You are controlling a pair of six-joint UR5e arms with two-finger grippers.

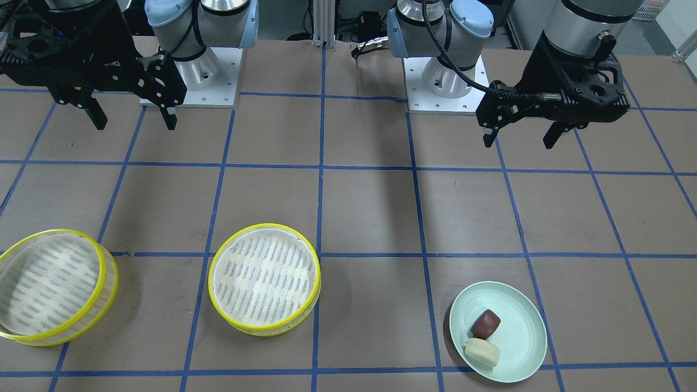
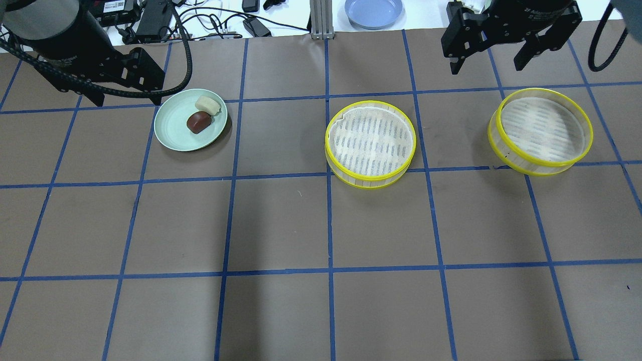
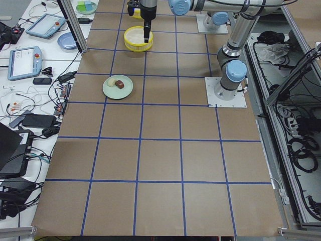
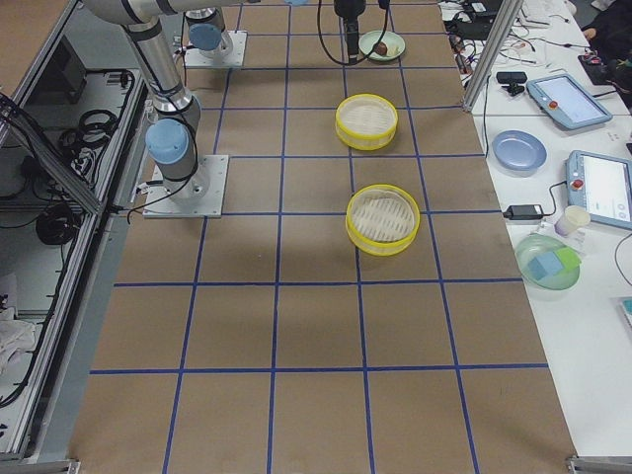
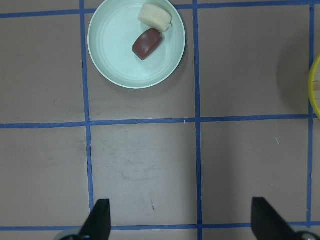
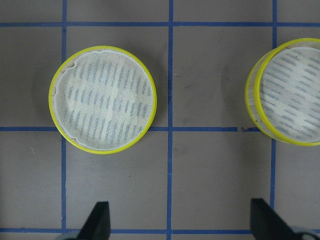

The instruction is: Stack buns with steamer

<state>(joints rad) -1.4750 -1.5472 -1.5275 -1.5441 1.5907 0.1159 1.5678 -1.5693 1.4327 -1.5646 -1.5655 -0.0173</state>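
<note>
Two yellow-rimmed steamer tiers stand empty on the table: one in the middle (image 2: 370, 143) (image 1: 264, 277) (image 6: 102, 100) and one on my right (image 2: 540, 130) (image 1: 54, 286) (image 6: 290, 95). A reddish-brown bun (image 2: 199, 122) (image 1: 485, 324) (image 5: 147, 44) and a cream-white bun (image 2: 208, 104) (image 1: 482, 352) (image 5: 155, 16) lie touching on a mint-green plate (image 2: 170, 130) (image 1: 523, 348) (image 5: 115, 55). My left gripper (image 1: 517, 142) (image 5: 182, 220) is open and empty, high above the table on the near side of the plate. My right gripper (image 1: 136, 126) (image 2: 486, 67) (image 6: 181, 220) is open and empty, high between the two tiers.
The two arm bases (image 1: 190, 76) (image 1: 444, 81) are bolted to the table on the robot's side. A blue plate (image 2: 373, 10) and cables lie on the bench beyond the table's far edge. Blue tape lines grid the brown table top.
</note>
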